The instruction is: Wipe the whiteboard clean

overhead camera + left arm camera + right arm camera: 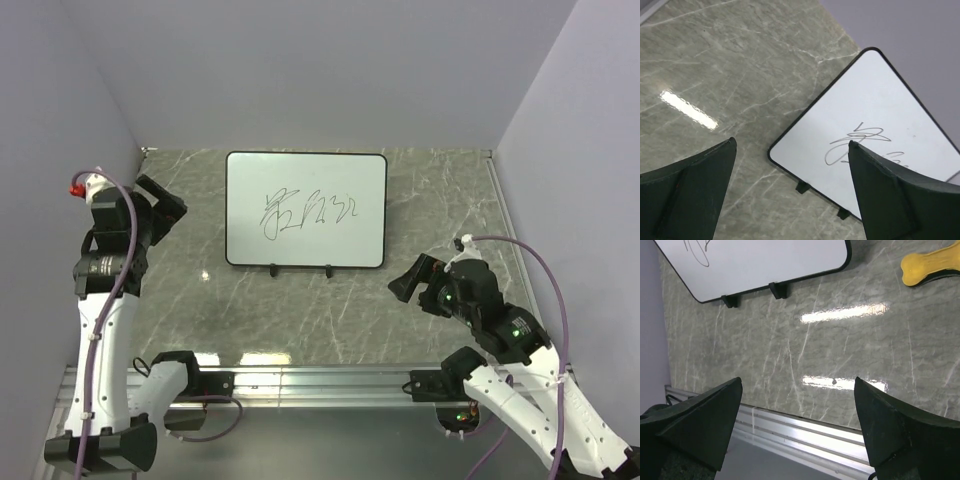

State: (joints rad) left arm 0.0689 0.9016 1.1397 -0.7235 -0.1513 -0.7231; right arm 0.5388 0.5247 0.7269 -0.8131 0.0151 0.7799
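The whiteboard (300,180) stands tilted at the back middle of the marble table, with dark scribbles (310,210) at its centre and two black feet on its near edge. It also shows in the left wrist view (875,110) and the right wrist view (765,260). My left gripper (160,205) is open and empty, raised left of the board; its jaws (792,142) stand wide apart. My right gripper (408,283) is open and empty, raised near the board's near right corner; its fingers (798,380) are spread wide. A small yellow eraser (935,265) lies on the table right of the board, seen only in the right wrist view.
An aluminium rail (320,380) runs along the table's near edge and also shows in the right wrist view (805,430). Lavender walls close in the back and both sides. Bare marble (300,320) lies between the board and the rail.
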